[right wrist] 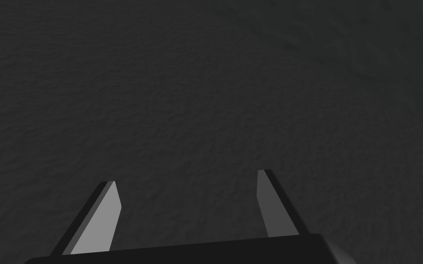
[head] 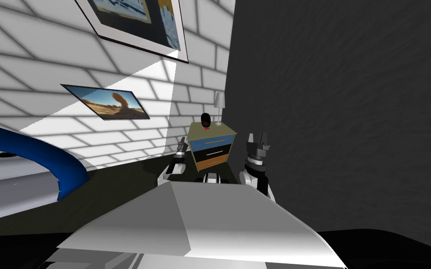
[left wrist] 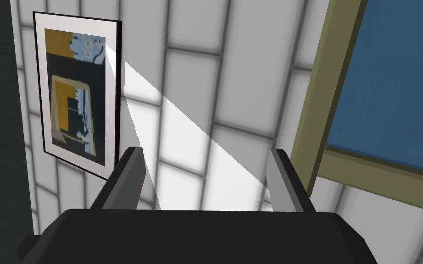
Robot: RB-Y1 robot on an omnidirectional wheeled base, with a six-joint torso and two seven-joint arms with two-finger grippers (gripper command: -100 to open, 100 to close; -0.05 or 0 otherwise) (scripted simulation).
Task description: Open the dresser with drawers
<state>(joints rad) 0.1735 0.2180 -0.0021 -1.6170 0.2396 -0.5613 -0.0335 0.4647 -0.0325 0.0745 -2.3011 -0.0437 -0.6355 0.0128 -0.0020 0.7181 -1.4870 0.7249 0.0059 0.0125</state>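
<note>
The dresser (head: 212,147) stands in the corner, an olive frame with a blue top drawer (head: 213,140), a black middle one and a brown bottom one, each with a thin bar handle. All three look shut. My left gripper (head: 182,141) is raised just left of the dresser's top corner. In the left wrist view it (left wrist: 206,150) is open, with only white brick wall between the fingers; the olive frame (left wrist: 316,114) and blue drawer (left wrist: 389,91) lie just off one finger. My right gripper (head: 258,137) is raised right of the dresser, open (right wrist: 185,177), facing the dark wall.
A white lamp (head: 219,105) and a black rounded object (head: 205,120) stand on the dresser's top. The dark grey wall (head: 350,116) runs close on the right. A bed with a blue curved edge (head: 46,154) lies at the left. Two pictures hang on the brick wall (head: 116,56).
</note>
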